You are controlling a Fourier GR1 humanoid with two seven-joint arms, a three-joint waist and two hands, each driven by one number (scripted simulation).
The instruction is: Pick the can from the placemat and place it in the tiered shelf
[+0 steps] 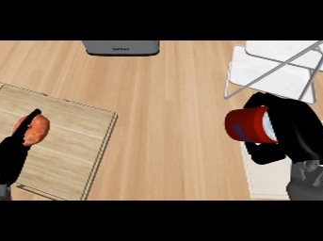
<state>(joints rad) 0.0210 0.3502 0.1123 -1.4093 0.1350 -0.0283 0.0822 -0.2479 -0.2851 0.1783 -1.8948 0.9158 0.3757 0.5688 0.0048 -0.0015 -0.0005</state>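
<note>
We saw the wooden counter fill the whole view. At 8 o'clock lay a large wooden board with a thin dark rim. At 2 o'clock stood the white shelf, with grey wire bars crossing over its tiers. A pale placemat lay at 4 o'clock, partly hidden by the right hand, which came up from its grey forearm at 5 o'clock. That hand's fingers were curled round the can and held it. The left hand showed at the 8 o'clock edge over the board, its fingers fairly straight, pointing toward 1 o'clock and holding nothing. A grey box sat at 12 o'clock against the far edge. The red can with its blue label was tipped on its side at 3 o'clock, pale end toward the palm, between the placemat and the shelf and not in the shelf. A reddish-orange fruit showed on the board at 9 o'clock, just beside the left fingertips.
</note>
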